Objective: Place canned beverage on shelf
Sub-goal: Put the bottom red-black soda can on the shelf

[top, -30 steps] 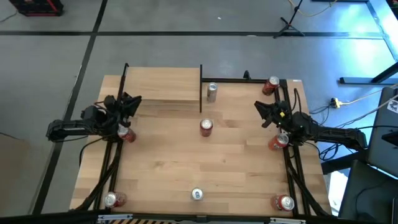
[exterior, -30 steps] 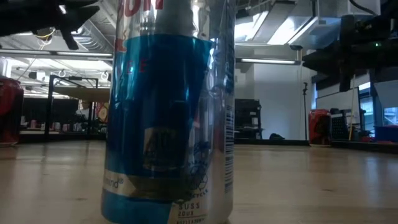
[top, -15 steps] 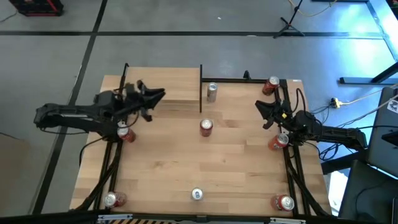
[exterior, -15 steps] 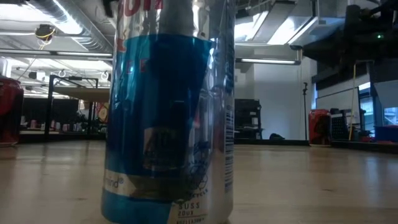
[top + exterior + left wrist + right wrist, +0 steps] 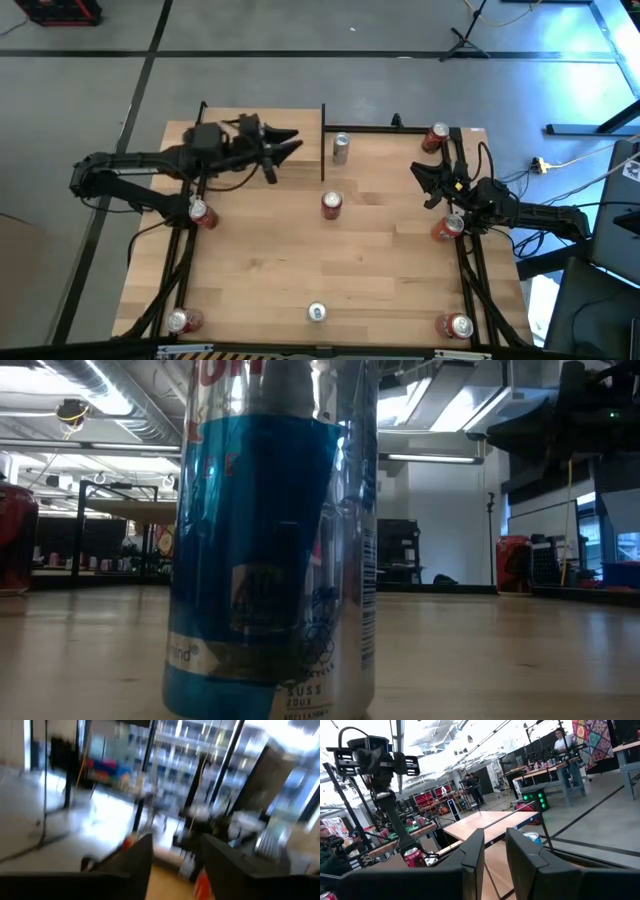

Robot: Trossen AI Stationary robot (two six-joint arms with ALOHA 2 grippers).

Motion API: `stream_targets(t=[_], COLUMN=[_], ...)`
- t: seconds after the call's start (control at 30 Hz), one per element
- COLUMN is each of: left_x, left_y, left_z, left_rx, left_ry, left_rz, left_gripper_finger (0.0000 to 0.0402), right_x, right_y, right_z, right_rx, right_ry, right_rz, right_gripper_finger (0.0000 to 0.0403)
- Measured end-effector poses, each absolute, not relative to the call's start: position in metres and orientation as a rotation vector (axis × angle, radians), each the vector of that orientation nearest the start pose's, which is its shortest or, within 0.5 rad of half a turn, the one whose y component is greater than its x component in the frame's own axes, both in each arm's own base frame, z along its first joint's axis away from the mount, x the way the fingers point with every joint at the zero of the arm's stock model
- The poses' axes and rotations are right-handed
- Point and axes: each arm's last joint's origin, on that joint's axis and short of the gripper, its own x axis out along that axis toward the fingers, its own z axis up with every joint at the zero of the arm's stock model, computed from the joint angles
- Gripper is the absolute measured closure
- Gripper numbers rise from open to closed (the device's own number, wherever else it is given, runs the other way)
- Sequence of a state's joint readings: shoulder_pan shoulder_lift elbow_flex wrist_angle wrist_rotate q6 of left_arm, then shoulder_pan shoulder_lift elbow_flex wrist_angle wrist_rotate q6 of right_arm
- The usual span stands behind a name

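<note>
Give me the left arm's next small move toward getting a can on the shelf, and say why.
Probably ease the left gripper, fingers parted and holding nothing, on toward the red can in the middle of the table. That can stands near the end of the black post bounding the shelf, while the right gripper waits at the table's right edge.

The light-wood counter [image 5: 300,260] stands on a grey floor [image 5: 100,70] crossed by dark tape lines. Beyond the counter's far left corner a red crate [image 5: 60,10] sits on the floor; past the far right corner are the legs of a black stand [image 5: 465,40]. Off the right edge lies a yellow plug [image 5: 540,165] on a pale cable. Farther back in the room a person [image 5: 561,740] stands at workbenches [image 5: 545,770] beside a patterned hanging [image 5: 590,735]
</note>
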State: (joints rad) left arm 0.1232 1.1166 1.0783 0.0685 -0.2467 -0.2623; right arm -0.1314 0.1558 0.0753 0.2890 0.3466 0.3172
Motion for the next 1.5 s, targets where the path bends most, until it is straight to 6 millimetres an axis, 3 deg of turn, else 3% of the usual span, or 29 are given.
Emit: stream_targets(t=[0.2,0.33,0.57,0.83,1.0,1.1,1.5], left_x=[0.282,0.308,0.341,0.376,0.383,0.380,0.379], left_y=[0.040,0.042,0.035,0.037,0.033,0.031,0.028], left_z=[0.399,0.388,0.351,0.294,0.269,0.264,0.239], left_rx=[-0.246,-0.196,-0.168,-0.307,-0.314,-0.308,-0.309], left_ry=[0.129,0.278,0.425,0.577,0.699,0.744,0.703], left_rz=[0.333,0.343,0.350,0.390,0.380,0.414,0.389], left_gripper_finger=[0.0142,0.0105,0.0099,0.0108,0.0109,0.0109,0.0109], right_x=[0.099,0.099,0.100,0.101,0.101,0.101,0.102], right_y=[-0.023,-0.023,-0.023,-0.021,-0.021,-0.021,-0.021], right_z=[0.204,0.204,0.200,0.198,0.198,0.197,0.194], right_rx=[0.332,0.332,0.327,0.321,0.321,0.320,0.308], right_ry=[-0.281,-0.277,-0.235,-0.201,-0.196,-0.187,-0.153], right_rz=[-0.440,-0.440,-0.432,-0.366,-0.366,-0.367,-0.373], right_gripper_finger=[0.0333,0.0333,0.0333,0.0333,0.0333,0.0333,0.0333])
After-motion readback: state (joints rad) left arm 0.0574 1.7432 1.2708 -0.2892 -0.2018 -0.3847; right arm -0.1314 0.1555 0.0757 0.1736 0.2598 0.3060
